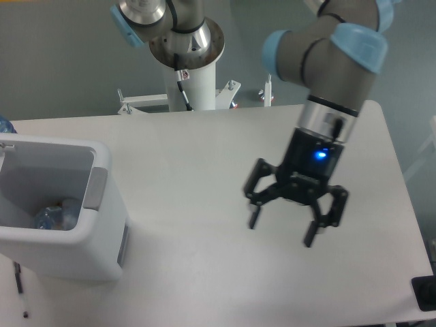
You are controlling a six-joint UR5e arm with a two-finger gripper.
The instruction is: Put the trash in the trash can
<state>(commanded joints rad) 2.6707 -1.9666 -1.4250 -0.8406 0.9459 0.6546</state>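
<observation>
The gripper (281, 230) is hanging over the right-hand part of the white table (204, 272), well apart from the trash can (102, 255), and its jaws are standing wide apart with nothing between them. One dark fingertip (253, 221) is pointing down on the near-left side, the other on the right, and neither looks to be touching the tabletop, though from this angle I cannot be sure of the gap. A small blue light (319, 154) is glowing on the wrist just above the black finger linkage (bright enough to catch the eye from across the room).

Over at the left edge, the trash can is sitting on the table, a boxy white bin with a thick rounded rim and a grey side panel (95, 189) facing the middle of the table. Down inside it, against the near side of the bin's floor, the clear crinkled plastic bottle (49, 216) is lying, showing bluish through the plastic. Just beside it something pale is peeking out, possibly the paper wrapper, but it is too small and blurred for me to say.

Behind the table, the arm's white base column (197, 85) is standing upright, with the grey and light-blue arm joints (340, 58) arching over from it to the right.
</observation>
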